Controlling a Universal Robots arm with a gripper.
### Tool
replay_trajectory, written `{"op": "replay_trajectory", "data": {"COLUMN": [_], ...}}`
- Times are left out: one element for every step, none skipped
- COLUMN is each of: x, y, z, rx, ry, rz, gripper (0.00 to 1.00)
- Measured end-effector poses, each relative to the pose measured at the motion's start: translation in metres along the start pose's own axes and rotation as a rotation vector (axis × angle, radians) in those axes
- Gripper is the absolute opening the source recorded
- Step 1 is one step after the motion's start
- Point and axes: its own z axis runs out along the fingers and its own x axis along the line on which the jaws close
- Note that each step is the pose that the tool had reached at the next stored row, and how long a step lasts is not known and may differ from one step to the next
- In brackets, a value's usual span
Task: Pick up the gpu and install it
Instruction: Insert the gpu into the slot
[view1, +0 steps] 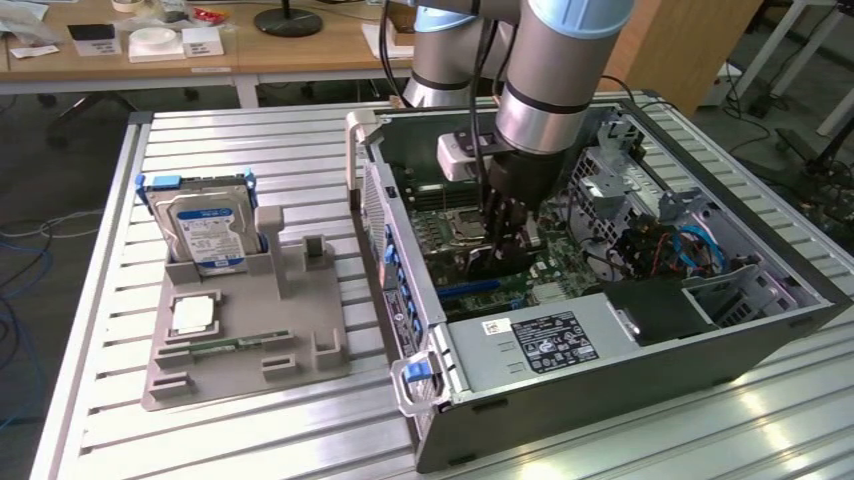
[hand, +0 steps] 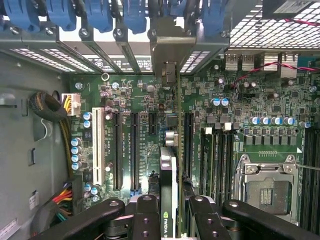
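— Where is the gpu (hand: 167, 165)?
— Inside the open computer case (view1: 747, 330), on the exterior view's right of the table (view1: 240, 430), standing edge-on over the motherboard (hand: 135, 100) slots.
— And the gripper (hand: 173, 202)?
— Closed on the card (its pale bracket (hand: 167, 55) sits at the case's rear wall).

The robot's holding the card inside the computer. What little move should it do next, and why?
Probably ease the gpu straight down, slowly. The gripper holds it on edge over the motherboard, running the same way as the long black slots, with its metal bracket by the case's rear wall. Whether it already sits in a slot I cannot tell.
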Motion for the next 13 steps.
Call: {"op": "replay_trajectory", "data": {"x": [0.0,0.0,0.0,0.0,0.0,0.0,0.0,0.0,-0.0001,0.0,0.0,-0.0001,-0.0001], "y": [0.0003,0.0008,0.0012,0.0015,0.0018,0.002,0.0021,0.0022,0.0024,0.0029,0.0035,0.004,0.0045], "z": [0.0,0.0,0.0,0.0,0.0001,0.0001,0.0001,0.0,0.0001,0.0001,0.0001,0.0002,0.0002], "rx": [0.0,0.0,0.0,0.0,0.0,0.0,0.0,0.0,0.0,0.0,0.0,0.0,0.0001], "ry": [-0.0001,-0.0001,0.0,0.0,-0.0001,-0.0001,-0.0001,0.0,-0.0001,-0.0001,-0.0001,-0.0001,-0.0001], "rz": [0.0,0.0,0.0,0.0,0.0,0.0,0.0,0.0,0.0,0.0,0.0,0.0,0.0], "gripper": [0.27,0.27,0.27,0.27,0.27,0.27,0.27,0.27,0.27,0.27,0.27,0.27,0.27]}}
